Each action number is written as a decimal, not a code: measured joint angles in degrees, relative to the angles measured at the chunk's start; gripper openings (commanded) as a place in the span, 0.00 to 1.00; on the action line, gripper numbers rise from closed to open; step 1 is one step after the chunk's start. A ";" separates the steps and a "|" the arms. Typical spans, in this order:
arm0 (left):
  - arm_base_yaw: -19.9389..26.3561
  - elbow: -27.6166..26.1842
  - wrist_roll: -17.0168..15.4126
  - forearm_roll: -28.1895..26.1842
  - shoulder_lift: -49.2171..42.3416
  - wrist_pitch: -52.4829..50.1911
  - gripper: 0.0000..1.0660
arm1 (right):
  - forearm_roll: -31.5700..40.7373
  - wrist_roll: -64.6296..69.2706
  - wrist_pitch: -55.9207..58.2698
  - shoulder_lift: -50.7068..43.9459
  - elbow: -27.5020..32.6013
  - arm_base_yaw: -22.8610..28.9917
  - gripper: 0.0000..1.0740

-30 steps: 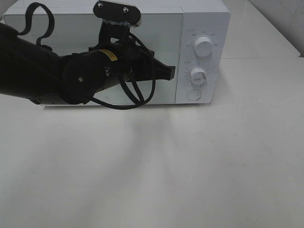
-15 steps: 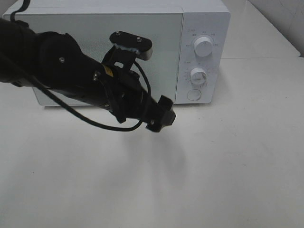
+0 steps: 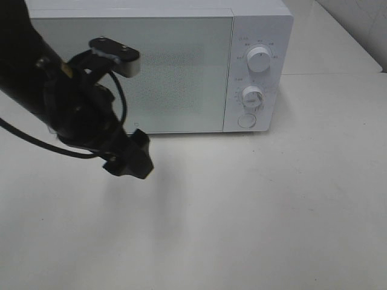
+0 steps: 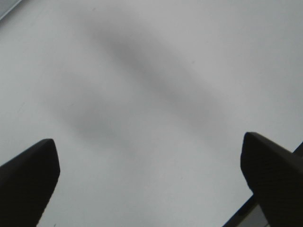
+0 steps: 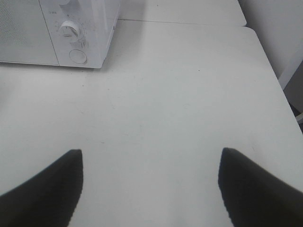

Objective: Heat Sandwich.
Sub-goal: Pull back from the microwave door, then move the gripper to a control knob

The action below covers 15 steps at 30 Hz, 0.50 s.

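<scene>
Sandwich nowhere in view, perhaps behind closed microwave door [image 3: 175, 66] at upper centre; left gripper [image 3: 134, 158], fingers [image 4: 28, 175] wide apart, empty, just below door's lower left, nearer than right gripper [image 5: 150, 158], likewise spread.

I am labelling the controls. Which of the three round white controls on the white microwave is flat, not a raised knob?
The lowest one, the flat round white button; the upper white knob and middle white knob above it stand raised.

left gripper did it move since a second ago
Yes. The left gripper has swung away from the microwave, leftward and lower in the high view, out over the table.
</scene>
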 measured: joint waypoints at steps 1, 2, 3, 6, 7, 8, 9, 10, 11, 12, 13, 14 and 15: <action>2.98 0.00 0.00 -0.34 -1.20 2.75 0.94 | 0.00 0.00 0.00 0.00 0.00 0.00 0.71; 4.64 0.00 0.00 -0.40 -2.01 4.13 0.94 | 0.00 0.00 0.00 0.00 0.00 0.00 0.71; 4.64 0.00 0.00 -0.40 -2.01 4.13 0.94 | 0.00 0.00 0.00 0.00 0.00 0.00 0.71; 11.12 0.00 -1.20 -0.46 -5.04 7.51 0.94 | 0.00 0.00 0.00 0.00 0.00 0.00 0.71; 12.49 0.00 -1.83 -0.46 -5.90 8.08 0.94 | 0.00 0.00 0.00 0.00 0.00 0.00 0.71; 12.49 0.00 -1.83 -0.46 -5.90 8.08 0.94 | 0.00 0.00 0.00 0.00 0.00 0.00 0.71; 14.21 0.00 -2.64 -0.63 -6.82 8.77 0.94 | 0.00 0.00 0.00 0.00 0.00 0.00 0.71; 17.25 0.00 -4.01 -0.63 -8.37 10.03 0.94 | 0.00 0.00 0.00 0.00 0.00 0.00 0.71; 18.96 0.00 -4.81 -0.57 -9.11 10.77 0.94 | 0.00 0.00 0.00 0.00 0.00 0.00 0.71; 18.96 0.00 -4.81 -0.57 -9.11 10.77 0.94 | 0.00 0.00 0.00 0.00 0.00 0.00 0.71; 20.28 0.00 -5.33 -0.40 -9.74 11.63 0.94 | 0.00 0.00 0.00 0.00 0.00 0.00 0.71; 23.43 0.00 -6.76 0.29 -11.23 13.35 0.94 | 0.00 0.00 0.00 0.00 0.00 0.00 0.71; 24.87 0.00 -7.45 0.52 -11.97 14.15 0.94 | 0.00 0.00 0.00 0.00 0.00 0.00 0.71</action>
